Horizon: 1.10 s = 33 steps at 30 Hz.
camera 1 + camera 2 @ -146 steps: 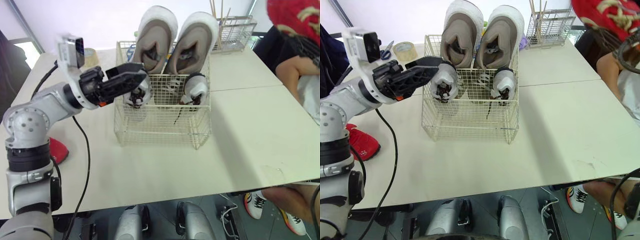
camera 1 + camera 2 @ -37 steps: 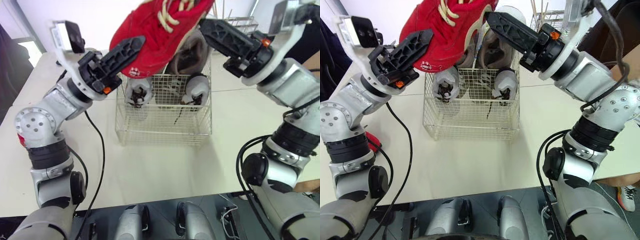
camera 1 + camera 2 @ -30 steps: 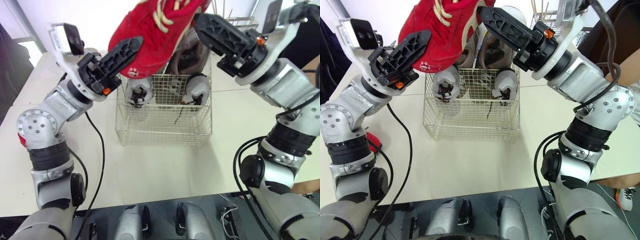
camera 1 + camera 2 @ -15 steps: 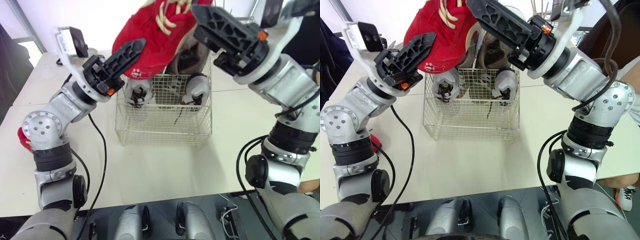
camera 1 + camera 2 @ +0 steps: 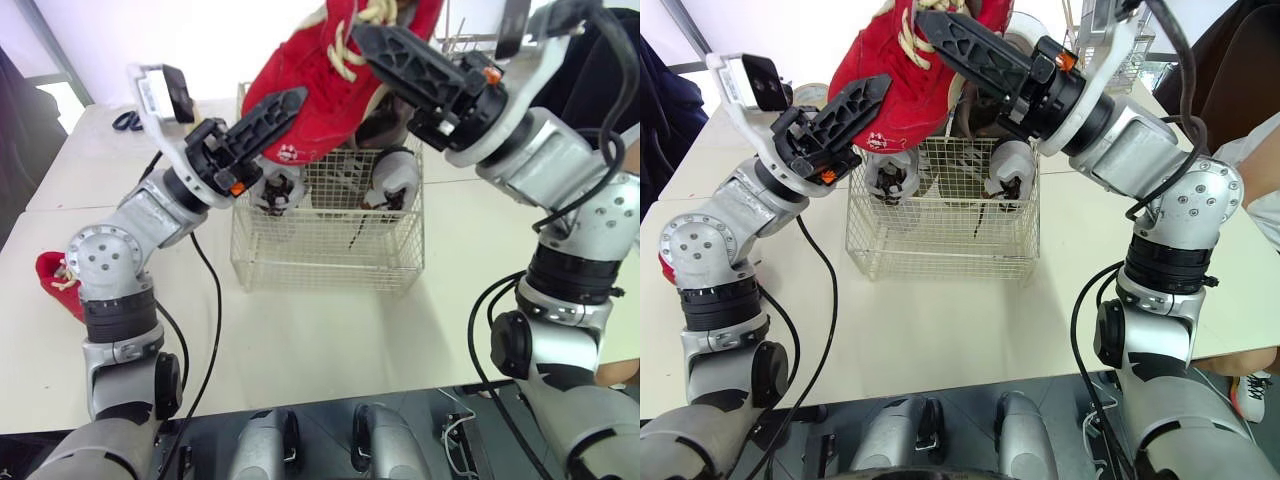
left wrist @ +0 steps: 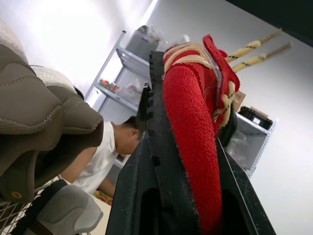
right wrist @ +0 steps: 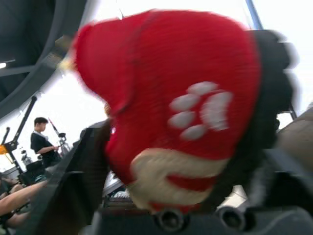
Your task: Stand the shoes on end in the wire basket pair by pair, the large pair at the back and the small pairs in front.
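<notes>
Far left, on the white tabletop [image 5: 330, 330]: a loose red fabric shoe [image 5: 55, 280], lying on its own, well apart from the basket. Further back on that side: black-handled scissors [image 5: 127, 121] and a roll of tape [image 5: 812, 93].

Next along, the left gripper [image 5: 290, 105]. Points up and to the right, and clamps one end of a red fabric shoe with cream laces [image 5: 305, 65]. From the left wrist view: red cloth pinched between the two black fingers [image 6: 151, 186], so closed on the shoe, not gaping.

Held shoe: up in the air, tilted, over the back half of the cream wire basket [image 5: 320, 250] and not yet inside it. Cannot tell whether it touches the shoes beneath.

In the basket: a large taupe pair [image 6: 39, 107] standing on end along the back wall. Just in front of it, a small grey-and-white pair [image 5: 275, 187], also on end, one shoe near each side wall, openings facing forward. Front part of the basket bare wire.

Then the right gripper [image 5: 365, 38]. Points in from the right and lies across the laced top of the same red shoe. From the right wrist view: still closing, the shoe between its fingers [image 7: 83, 176] but not yet gripped, with a white paw print [image 7: 200, 110] on the red cloth facing the camera. So both claws at this one shoe, one at either end, only the left holding it.

Behind the basket, to the right: a second wire rack [image 5: 1110, 45] with thin sticks upright in it.

Far right edge: a person [image 5: 1252, 150] beside the table.
</notes>
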Each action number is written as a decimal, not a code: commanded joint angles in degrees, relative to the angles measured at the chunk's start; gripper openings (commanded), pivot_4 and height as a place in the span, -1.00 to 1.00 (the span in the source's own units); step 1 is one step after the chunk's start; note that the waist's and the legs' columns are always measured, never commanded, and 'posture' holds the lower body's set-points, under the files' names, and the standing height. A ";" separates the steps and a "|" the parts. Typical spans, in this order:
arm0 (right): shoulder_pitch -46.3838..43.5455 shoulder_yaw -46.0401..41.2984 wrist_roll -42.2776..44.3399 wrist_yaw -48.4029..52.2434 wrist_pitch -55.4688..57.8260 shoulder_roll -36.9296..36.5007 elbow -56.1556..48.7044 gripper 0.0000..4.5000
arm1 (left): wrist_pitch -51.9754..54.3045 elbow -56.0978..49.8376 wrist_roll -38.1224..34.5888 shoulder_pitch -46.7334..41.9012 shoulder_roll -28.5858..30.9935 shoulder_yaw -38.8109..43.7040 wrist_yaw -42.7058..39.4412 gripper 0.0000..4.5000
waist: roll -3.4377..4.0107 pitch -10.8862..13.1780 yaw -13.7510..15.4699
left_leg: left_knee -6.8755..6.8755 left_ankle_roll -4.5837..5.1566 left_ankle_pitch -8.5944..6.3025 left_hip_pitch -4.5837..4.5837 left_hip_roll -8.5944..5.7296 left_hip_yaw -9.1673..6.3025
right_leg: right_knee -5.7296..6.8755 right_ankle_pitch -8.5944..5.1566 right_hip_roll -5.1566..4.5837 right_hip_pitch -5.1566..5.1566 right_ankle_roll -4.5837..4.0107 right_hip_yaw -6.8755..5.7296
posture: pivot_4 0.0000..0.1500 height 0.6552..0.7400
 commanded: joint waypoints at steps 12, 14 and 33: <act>-4.75 -0.30 -2.55 2.50 -1.68 -2.20 -0.22 -0.74 | 6.20 -1.36 -5.54 -0.76 4.06 0.07 4.19 0.98 | 0.00 0.01 -0.05 | -0.02 0.00 0.00 -0.01 0.02 -0.01 | 0.00 0.00 0.00 -0.03 0.00 0.00 | 1.00 1.00; -4.93 -0.20 -3.84 3.65 -0.93 -4.36 -0.22 -0.74 | 7.07 -3.45 -8.09 0.55 6.00 1.03 4.53 0.98 | 0.00 0.01 -0.04 | -0.03 0.01 0.00 -0.02 0.03 -0.01 | 0.00 0.00 0.00 -0.03 0.00 0.00 | 1.00 1.00; 0.10 15.89 -35.86 50.38 -12.38 -34.18 -2.40 -0.74 | 8.13 -0.30 -14.87 6.68 26.40 8.04 2.46 0.98 | 0.00 0.03 -0.03 | -0.08 0.09 -0.09 -0.15 0.03 0.02 | -0.44 0.00 -0.03 -0.07 0.00 -0.01 | 1.00 1.00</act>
